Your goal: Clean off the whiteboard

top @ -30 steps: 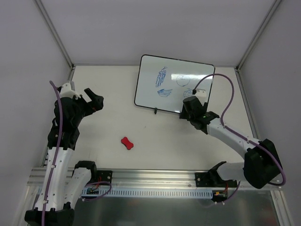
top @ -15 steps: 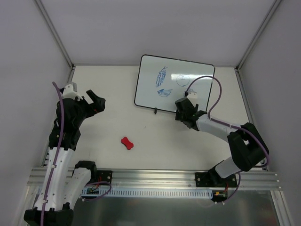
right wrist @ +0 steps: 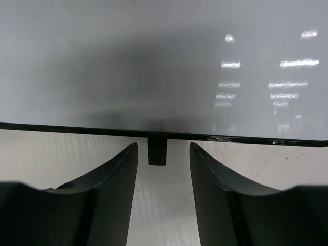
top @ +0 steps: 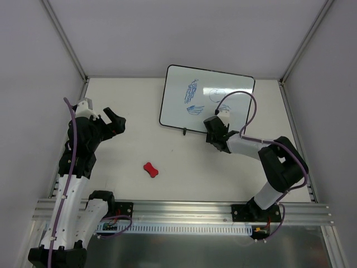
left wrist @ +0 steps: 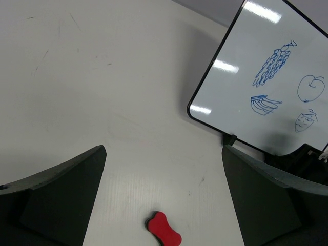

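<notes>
The whiteboard [top: 206, 100] is at the far side of the table [top: 128, 106], right of centre, with its long near edge facing the arms and turned slightly off square. Its surface carries four blue marker drawings [left wrist: 274, 64]: a scribbled cluster, a fan of curved lines below it, an apple outline and a small figure near the lower edge. One small black foot [top: 184, 132] projects from the near edge onto the table. The right gripper [top: 215, 129] is low at the same near edge, further to the right. In the right wrist view its two fingers [right wrist: 120, 179] stand on either side of a second black foot [right wrist: 157, 148]. A strip of table shows in the gap on each side of that foot, so the jaws are apart and grasp nothing. The left gripper [top: 114, 121] hangs above the left part of the table, well apart from the whiteboard. Its jaws are spread wide and are released, with only bare table and the scene beyond visible between them. A red bone-shaped eraser [top: 150, 169] lies flat on the table between the two arms, nearer the left one, and no gripper touches it. It is well apart from the whiteboard.
</notes>
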### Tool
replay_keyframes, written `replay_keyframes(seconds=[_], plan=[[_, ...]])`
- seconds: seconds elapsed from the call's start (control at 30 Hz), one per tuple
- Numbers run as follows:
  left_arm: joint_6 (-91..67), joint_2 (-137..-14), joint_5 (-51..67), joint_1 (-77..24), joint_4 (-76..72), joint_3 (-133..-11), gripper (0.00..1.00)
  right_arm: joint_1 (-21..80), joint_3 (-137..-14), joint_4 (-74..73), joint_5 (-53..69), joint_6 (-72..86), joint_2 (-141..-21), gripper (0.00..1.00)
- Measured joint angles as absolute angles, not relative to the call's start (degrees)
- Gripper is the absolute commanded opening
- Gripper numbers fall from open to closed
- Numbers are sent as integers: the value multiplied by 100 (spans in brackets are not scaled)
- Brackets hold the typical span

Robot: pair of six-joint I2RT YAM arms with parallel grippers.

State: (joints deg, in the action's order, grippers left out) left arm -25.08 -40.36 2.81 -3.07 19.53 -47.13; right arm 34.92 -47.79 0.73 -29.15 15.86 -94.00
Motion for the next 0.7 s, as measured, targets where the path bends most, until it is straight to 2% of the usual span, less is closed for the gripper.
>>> replay_keyframes(seconds=[0.17,0.27,0.37,0.53,0.7], plan=[[-2508,-4036,281,-307,1962,-4707,99,3494,-4847,196,-2915,1581,-9513,43],[-2508,-4034,279,-325,1964,-4707,99,3498,-4869,211,-2910,1584,-9572,35],[-2508,-4025,281,-349,1973,-4707,99,3503,-4886,235,-2908,1588,-9640,25],[-2506,-3968,279,-379,1999,-4707,99,3514,-4886,231,-2939,1588,-9651,1],[-2506,-3929,279,-379,2001,-4703,99,3597,-4886,244,-2965,1581,-9651,0]])
